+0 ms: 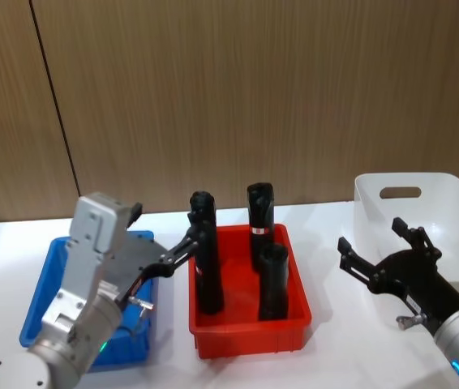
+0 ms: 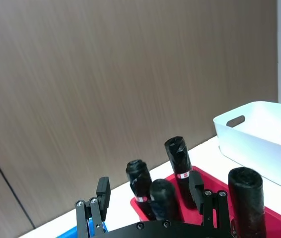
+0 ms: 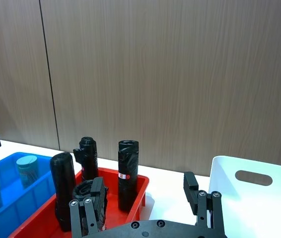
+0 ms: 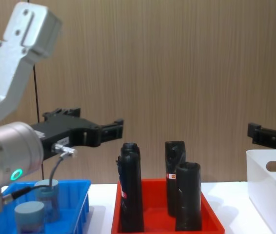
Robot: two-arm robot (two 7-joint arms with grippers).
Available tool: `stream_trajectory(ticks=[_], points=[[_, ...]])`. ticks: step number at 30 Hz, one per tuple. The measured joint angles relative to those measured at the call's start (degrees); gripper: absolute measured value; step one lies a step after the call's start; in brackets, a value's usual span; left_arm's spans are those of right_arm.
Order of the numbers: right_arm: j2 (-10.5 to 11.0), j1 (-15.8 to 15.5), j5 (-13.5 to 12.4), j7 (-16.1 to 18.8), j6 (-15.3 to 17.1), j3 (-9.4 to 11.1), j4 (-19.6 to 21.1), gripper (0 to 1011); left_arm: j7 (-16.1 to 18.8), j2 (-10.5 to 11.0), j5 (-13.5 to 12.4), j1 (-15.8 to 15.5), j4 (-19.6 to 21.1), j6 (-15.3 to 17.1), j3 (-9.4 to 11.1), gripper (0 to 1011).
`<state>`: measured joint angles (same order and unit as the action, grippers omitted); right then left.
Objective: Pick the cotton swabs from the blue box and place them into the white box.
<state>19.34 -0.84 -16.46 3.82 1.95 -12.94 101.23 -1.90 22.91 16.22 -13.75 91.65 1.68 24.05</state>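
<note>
1. Below the left gripper, in the head view, sat the glossy blue box, its floor largely covered by the arm. The gripper's fingers stood wide apart and empty. The right gripper, likewise spread and holding nothing, hung at the near side of the white box. What showed of the box's smooth interior held no jar.
2. Ahead of the left gripper, the left wrist view showed crinkled black rolls upright in the red tray, with the round-edged white box beyond them.
3. Well off to the right gripper's left, past the red tray, two cotton swabs stood in the blue box. They were clear round jars with flat grey-blue lids.
4. Under the left gripper, the chest view showed both jars in the blue box. By my judgement nothing had been moved across, and both picks remained.
</note>
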Motion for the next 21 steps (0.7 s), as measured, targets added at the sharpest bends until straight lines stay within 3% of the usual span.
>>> stream_trajectory(ticks=[10,21], points=[[0.0,0.0,0.0,0.0,0.0,0.0,0.0,1002,2.03,1.27,5.78,1.09,-0.46,1.29,-1.88,1004],[0.0,0.0,0.0,0.0,0.0,0.0,0.0,1002,6.52,2.72,11.32,2.74,-0.04,5.64,-3.69,1004]])
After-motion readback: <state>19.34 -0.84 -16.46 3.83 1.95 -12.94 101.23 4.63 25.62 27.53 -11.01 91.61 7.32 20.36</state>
